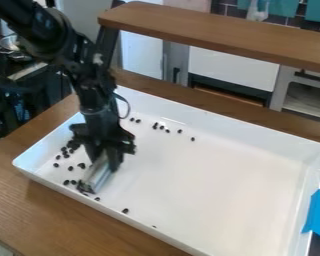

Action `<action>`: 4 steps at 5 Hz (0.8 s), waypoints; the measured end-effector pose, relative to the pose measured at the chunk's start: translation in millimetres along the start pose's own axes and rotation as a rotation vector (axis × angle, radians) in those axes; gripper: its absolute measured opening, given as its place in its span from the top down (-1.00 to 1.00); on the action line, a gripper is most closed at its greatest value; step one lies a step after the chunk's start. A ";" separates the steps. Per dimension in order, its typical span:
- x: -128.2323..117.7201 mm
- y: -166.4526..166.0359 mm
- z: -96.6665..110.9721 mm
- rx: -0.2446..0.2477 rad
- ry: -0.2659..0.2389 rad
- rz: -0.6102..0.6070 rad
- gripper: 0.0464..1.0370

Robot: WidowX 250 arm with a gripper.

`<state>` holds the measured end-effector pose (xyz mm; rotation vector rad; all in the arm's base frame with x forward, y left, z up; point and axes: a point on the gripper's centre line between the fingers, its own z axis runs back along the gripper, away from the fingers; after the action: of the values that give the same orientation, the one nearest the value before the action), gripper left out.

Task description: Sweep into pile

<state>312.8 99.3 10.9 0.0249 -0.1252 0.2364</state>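
Note:
My gripper (pixel 106 157) hangs over the left part of the white tray (pixel 223 185), shut on a pale brush-like sweeping tool (pixel 99 175) that slants down toward the tray's near left wall. Small dark beans lie scattered around the tool. Several beans (pixel 66 151) are left of the gripper, and some sit at the tool's lower end (pixel 84 188). A loose row of beans (pixel 161 127) lies near the far wall. Several beans rest near the front wall. The arm hides part of the tray's left side.
The tray stands on a wooden table (pixel 76 220). Blue tape (pixel 318 214) is on the tray's right edge. A wooden shelf (pixel 223 36) spans the back above the table, with white cabinets (pixel 233 70) behind it.

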 end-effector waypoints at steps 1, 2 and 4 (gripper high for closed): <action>11.7 30.1 -2.5 0.056 -0.039 -0.004 0.32; 18.2 54.4 -2.9 0.101 -0.095 -0.015 0.32; 6.6 38.4 4.9 -0.009 -0.006 -0.021 0.32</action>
<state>309.6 138.0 17.0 0.0176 -0.1322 0.2151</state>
